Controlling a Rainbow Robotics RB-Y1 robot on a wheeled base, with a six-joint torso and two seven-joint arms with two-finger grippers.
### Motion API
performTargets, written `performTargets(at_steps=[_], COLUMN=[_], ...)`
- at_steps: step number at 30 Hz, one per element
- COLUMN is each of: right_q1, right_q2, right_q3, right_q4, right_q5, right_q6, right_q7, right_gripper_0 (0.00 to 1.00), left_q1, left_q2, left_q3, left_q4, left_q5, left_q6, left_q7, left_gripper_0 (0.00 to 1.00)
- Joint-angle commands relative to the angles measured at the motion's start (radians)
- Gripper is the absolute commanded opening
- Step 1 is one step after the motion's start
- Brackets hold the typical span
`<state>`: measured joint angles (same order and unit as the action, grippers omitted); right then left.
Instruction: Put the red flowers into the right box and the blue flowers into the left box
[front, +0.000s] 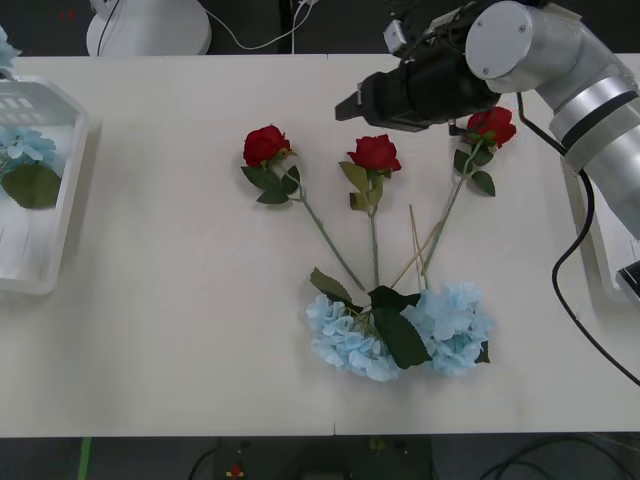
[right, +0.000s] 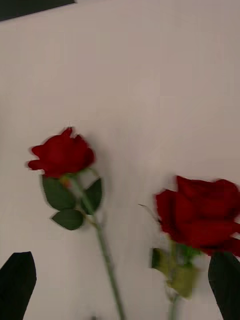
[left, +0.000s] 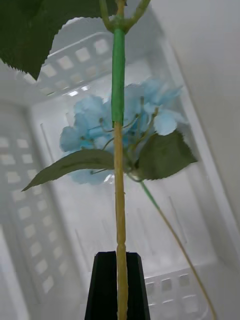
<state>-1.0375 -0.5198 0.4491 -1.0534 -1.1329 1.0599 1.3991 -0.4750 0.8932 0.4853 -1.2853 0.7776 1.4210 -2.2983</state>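
Three red flowers lie on the table in the front view: a left rose (front: 266, 145), a middle rose (front: 375, 152) and a right rose (front: 492, 125). My right gripper (front: 350, 105) hovers open just above the middle rose. Its wrist view shows the black fingertips (right: 17, 280) spread apart, with one rose (right: 62, 152) ahead and another (right: 202, 212) by one finger. Two blue flowers (front: 345, 340) (front: 455, 325) lie near the front. My left gripper (left: 117, 287) is shut on a blue flower's stem (left: 118, 150) over the left box (front: 55, 255), where another blue flower (left: 100, 125) lies. The right arm mostly hides the right box (front: 598, 262).
The stems of the roses fan together and run under the two blue flower heads. A black cable (front: 575, 270) hangs from the right arm over the table's right side. A white round base (front: 150, 28) stands beyond the far edge.
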Motion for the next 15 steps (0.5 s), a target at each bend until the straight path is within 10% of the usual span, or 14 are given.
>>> performTargets(at_steps=[1,15], right_q1=[-0.075,-0.078], right_q2=[-0.052,-0.034], right_q3=[-0.047,-0.076], right_q4=[0.049,0.236], right_q5=[0.14,0.446], right_q6=[0.057,0.124], right_q7=[-0.045,-0.052], right_gripper_0=[1.0,1.0], left_q1=[-0.001,-0.028], left_q2=[0.056,0.046], left_q3=[-0.037,-0.284], left_q4=[-0.011,0.161], left_q5=[-0.112,-0.442], left_q6=[-0.043,-0.126], left_q7=[0.134,0.445], left_gripper_0=[0.0,0.0])
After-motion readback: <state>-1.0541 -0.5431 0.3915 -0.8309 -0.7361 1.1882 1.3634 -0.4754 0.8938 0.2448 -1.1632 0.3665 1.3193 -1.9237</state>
